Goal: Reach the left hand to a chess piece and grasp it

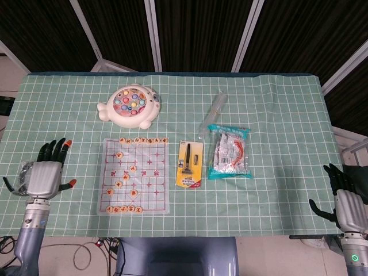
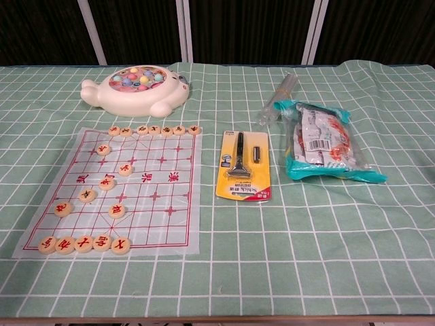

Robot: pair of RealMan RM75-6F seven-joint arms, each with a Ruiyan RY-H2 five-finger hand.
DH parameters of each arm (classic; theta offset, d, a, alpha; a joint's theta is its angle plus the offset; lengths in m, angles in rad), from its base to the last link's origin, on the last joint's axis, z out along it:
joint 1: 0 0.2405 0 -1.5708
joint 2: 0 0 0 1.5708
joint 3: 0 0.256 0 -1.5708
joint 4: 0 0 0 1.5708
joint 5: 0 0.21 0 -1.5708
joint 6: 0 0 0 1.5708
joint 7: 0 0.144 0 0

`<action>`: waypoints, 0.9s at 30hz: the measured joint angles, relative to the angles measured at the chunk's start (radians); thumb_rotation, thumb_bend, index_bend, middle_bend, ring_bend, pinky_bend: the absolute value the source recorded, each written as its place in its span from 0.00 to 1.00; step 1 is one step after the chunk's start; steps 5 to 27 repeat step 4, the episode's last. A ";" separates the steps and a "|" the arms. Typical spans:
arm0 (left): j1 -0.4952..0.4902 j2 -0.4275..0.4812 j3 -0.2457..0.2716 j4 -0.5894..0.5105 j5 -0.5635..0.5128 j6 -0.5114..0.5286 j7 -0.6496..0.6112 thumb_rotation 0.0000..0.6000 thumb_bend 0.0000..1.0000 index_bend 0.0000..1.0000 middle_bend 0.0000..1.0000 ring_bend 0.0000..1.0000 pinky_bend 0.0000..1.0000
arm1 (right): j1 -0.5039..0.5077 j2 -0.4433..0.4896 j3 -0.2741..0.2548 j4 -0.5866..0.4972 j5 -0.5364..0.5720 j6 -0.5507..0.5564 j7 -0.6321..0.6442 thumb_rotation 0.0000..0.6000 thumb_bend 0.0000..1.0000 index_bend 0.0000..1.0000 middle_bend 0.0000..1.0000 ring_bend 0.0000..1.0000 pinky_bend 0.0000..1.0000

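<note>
On checked cloth (image 2: pixel 340 224), round wooden chess pieces (image 2: pixel 83 243) lie flat.

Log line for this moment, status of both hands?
left hand: open, off board, left | right hand: open, table's right edge | chess pieces: on board, none held

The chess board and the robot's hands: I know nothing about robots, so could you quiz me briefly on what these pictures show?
1. True or false: the left hand is holding a chess piece.
2. Which thing lies directly right of the chess board?
A. the razor pack
B. the fishing toy
C. the snack bag
3. Fill in: the row of chess pieces along the board's far edge lies nearest to the ____.

Key
1. False: its fingers are spread and empty, left of the board, over the coiled cable.
2. A
3. fishing toy
</note>
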 measured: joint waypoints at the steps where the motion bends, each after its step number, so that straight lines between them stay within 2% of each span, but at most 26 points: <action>1: 0.012 0.005 0.006 0.002 0.005 0.008 -0.008 1.00 0.02 0.00 0.00 0.00 0.03 | 0.000 0.000 0.000 0.000 -0.001 0.001 -0.002 1.00 0.37 0.00 0.00 0.00 0.00; 4: 0.045 0.022 0.021 0.008 0.022 0.029 -0.037 1.00 0.02 0.00 0.00 0.00 0.01 | -0.001 -0.001 -0.002 0.001 -0.004 0.003 -0.006 1.00 0.37 0.00 0.00 0.00 0.00; 27: 0.045 0.022 0.021 0.008 0.022 0.029 -0.037 1.00 0.02 0.00 0.00 0.00 0.01 | -0.001 -0.001 -0.002 0.001 -0.004 0.003 -0.006 1.00 0.37 0.00 0.00 0.00 0.00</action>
